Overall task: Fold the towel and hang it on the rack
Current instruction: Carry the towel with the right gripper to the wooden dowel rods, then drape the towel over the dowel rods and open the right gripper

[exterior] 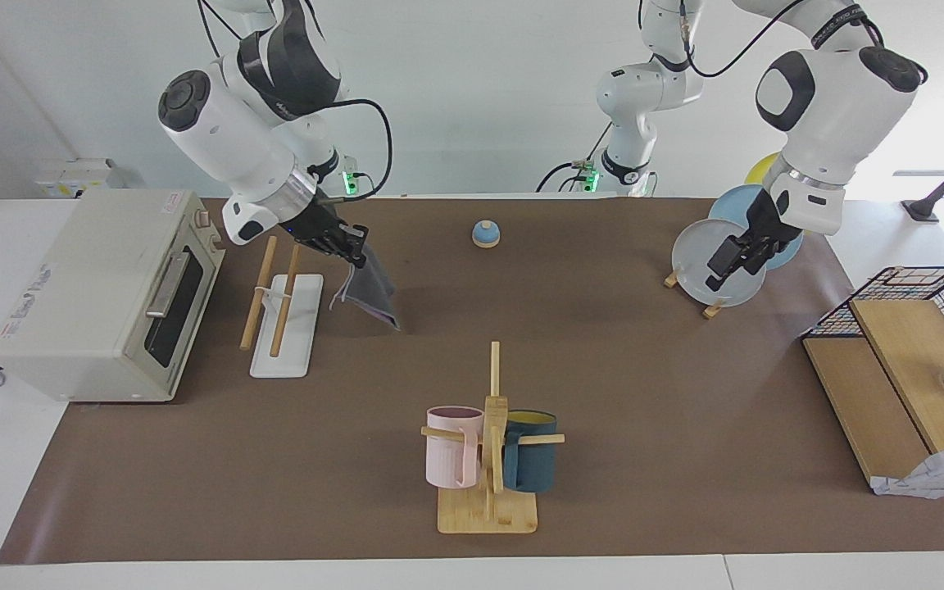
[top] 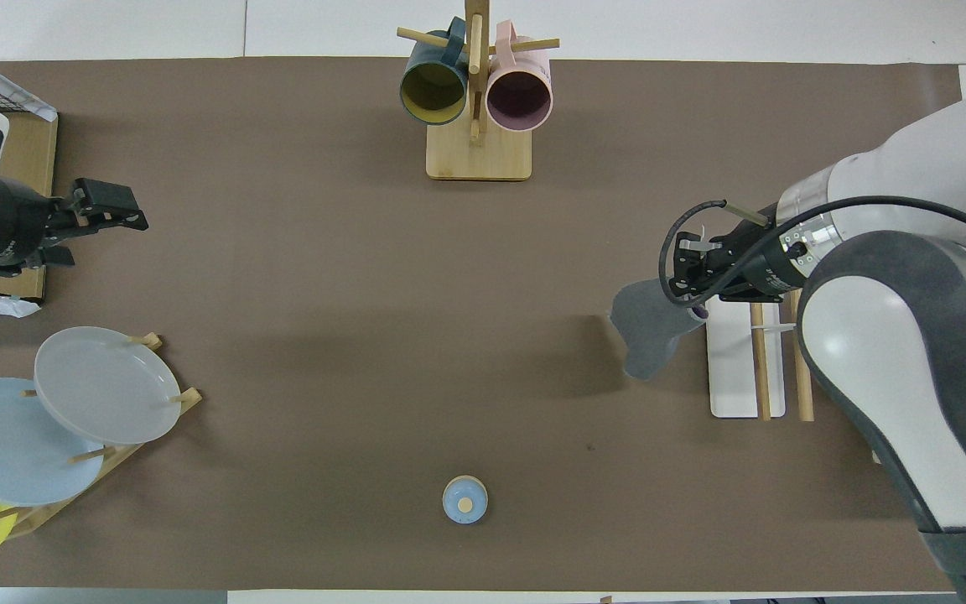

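The towel (exterior: 372,288) (top: 649,327) hangs down folded, its dark grey face showing and a sliver of purple at the top. My right gripper (exterior: 356,254) (top: 694,309) is shut on its upper edge and holds it in the air just beside the rack. The towel's lowest corner hangs clear of the brown mat. The rack (exterior: 289,336) (top: 733,369) has two wooden rods over a flat white base and stands in front of the oven, bare. My left gripper (exterior: 732,260) (top: 111,206) waits open and holds nothing, near the plate stand.
A toaster oven (exterior: 103,295) stands at the right arm's end of the table. The mug tree (exterior: 488,459) (top: 476,109) with two mugs is far from the robots. Plates (exterior: 692,250) (top: 101,386) lean in a wooden stand, a small blue knob (exterior: 486,234) (top: 464,500) lies near the robots, and a wire basket (exterior: 923,295) sits on boards.
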`<state>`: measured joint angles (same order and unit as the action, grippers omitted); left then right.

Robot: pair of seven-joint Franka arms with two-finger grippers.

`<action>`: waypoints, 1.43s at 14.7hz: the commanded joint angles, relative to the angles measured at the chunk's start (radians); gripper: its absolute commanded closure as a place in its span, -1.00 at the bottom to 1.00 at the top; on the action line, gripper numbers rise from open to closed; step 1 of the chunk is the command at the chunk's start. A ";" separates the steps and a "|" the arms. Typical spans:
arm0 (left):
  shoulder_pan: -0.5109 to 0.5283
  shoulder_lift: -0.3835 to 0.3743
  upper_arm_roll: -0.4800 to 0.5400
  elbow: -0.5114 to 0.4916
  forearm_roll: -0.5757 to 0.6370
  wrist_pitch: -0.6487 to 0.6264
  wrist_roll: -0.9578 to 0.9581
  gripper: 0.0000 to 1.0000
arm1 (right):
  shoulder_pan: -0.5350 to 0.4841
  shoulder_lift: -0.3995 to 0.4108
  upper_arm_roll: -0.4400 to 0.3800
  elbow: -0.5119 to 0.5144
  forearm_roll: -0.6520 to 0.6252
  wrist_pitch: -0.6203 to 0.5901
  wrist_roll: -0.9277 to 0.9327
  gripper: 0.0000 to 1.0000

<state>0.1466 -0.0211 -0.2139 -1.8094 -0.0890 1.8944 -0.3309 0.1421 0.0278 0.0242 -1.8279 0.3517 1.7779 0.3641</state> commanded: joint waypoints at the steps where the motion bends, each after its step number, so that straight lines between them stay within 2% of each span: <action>1: -0.005 0.062 -0.004 0.129 0.083 -0.116 0.088 -1.00 | -0.024 -0.057 0.013 -0.086 -0.089 0.008 -0.063 1.00; 5: -0.018 0.079 -0.005 0.199 0.140 -0.235 0.203 -1.00 | -0.048 -0.089 0.013 -0.148 -0.252 0.003 -0.129 1.00; 7: -0.047 0.070 0.001 0.197 0.146 -0.262 0.211 -1.00 | -0.116 -0.089 0.013 -0.146 -0.289 -0.027 -0.184 1.00; 11: -0.198 0.049 0.164 0.170 0.132 -0.271 0.197 -1.00 | -0.211 -0.089 0.013 -0.152 -0.316 -0.028 -0.284 1.00; 14: -0.206 0.050 0.179 0.177 0.094 -0.284 0.196 -1.00 | -0.220 -0.089 0.014 -0.154 -0.390 -0.017 -0.349 1.00; 18: -0.222 0.059 0.208 0.231 0.084 -0.340 0.203 -1.00 | -0.246 -0.089 0.013 -0.154 -0.399 -0.017 -0.430 1.00; 21: -0.220 0.059 0.220 0.229 0.087 -0.312 0.242 -1.00 | -0.259 -0.089 0.013 -0.156 -0.438 -0.011 -0.471 1.00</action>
<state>-0.0501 0.0361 -0.0234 -1.5957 0.0036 1.5943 -0.1248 -0.0934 -0.0379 0.0251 -1.9568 -0.0529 1.7513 -0.0646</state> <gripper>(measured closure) 0.000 0.978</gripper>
